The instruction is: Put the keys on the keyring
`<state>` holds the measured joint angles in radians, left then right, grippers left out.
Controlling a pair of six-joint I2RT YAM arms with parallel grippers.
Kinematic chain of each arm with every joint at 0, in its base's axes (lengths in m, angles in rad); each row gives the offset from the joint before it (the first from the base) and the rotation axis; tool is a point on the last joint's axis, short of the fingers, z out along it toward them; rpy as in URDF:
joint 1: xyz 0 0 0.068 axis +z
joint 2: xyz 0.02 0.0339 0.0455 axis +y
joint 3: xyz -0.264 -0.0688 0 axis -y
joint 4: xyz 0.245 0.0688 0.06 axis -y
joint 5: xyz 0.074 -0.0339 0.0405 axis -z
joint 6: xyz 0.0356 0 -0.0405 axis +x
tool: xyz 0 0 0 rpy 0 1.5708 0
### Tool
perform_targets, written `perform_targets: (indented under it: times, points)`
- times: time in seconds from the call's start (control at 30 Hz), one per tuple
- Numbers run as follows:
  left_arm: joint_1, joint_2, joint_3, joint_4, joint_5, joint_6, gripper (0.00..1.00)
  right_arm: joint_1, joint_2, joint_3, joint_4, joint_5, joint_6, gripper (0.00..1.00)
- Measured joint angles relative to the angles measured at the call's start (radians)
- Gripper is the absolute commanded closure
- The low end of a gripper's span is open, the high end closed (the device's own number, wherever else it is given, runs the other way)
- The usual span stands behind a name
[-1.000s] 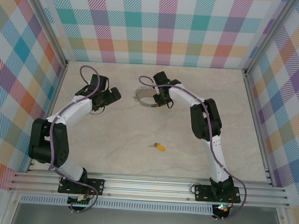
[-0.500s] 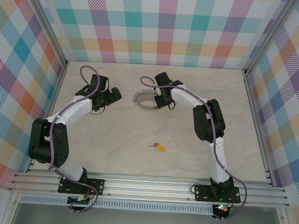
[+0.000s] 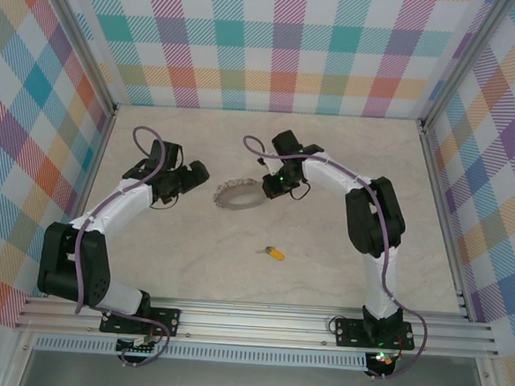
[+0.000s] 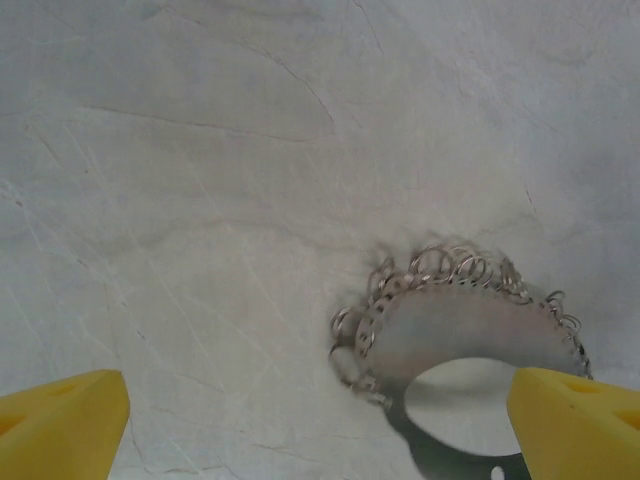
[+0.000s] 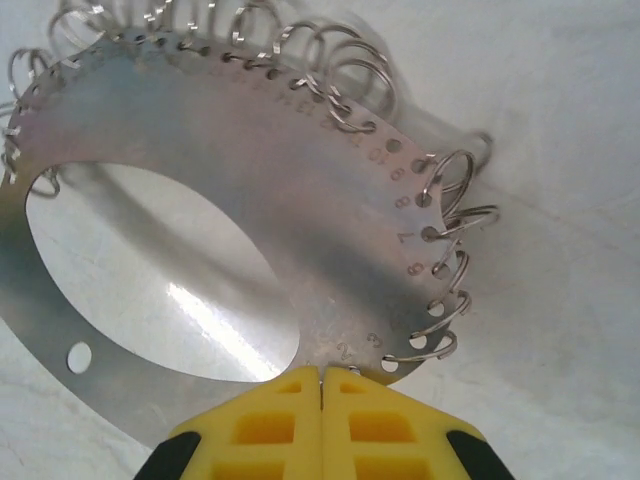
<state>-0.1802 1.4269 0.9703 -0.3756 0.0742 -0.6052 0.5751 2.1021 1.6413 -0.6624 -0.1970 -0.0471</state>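
Pale marbled tabletop (image 3: pixel 190 268) inside plaid walls (image 3: pixel 285 45) — at its far middle the keyring (image 3: pixel 237 194), a flat dull-silver oval plate fringed with thin wire loops, is pinched at its rim by the right gripper (image 5: pixel 322 385), yellow tips together. Just beside it the left gripper (image 4: pixel 320 420) gapes wide — the tiny orange key (image 3: pixel 274 252) lies well apart.

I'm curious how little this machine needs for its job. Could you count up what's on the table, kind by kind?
robot arms: 2, the left arm and the right arm
keyring: 1, a metal loop edged with many small rings, too many to count
key: 1, yellow-orange
total: 4
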Motion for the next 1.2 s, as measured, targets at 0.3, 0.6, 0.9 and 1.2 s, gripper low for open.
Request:
perform_targets:
  times: [0.3,0.6,0.9,1.2]
  points:
    - [0.000,-0.022,-0.020,0.015,0.015,-0.016,0.03,0.036,0.123,0.127,-0.080,0.053,-0.022,0.99]
    - [0.000,-0.026,-0.032,0.025,0.027,-0.027,0.03,0.049,0.160,0.167,-0.128,0.101,-0.029,0.49]
    - [0.000,-0.066,-0.042,0.043,0.055,-0.028,0.03,0.048,-0.010,0.059,-0.124,0.161,0.008,0.48]
    - [-0.002,-0.071,-0.046,0.045,0.073,-0.028,0.03,0.046,-0.160,-0.196,0.015,0.135,0.116,0.60]
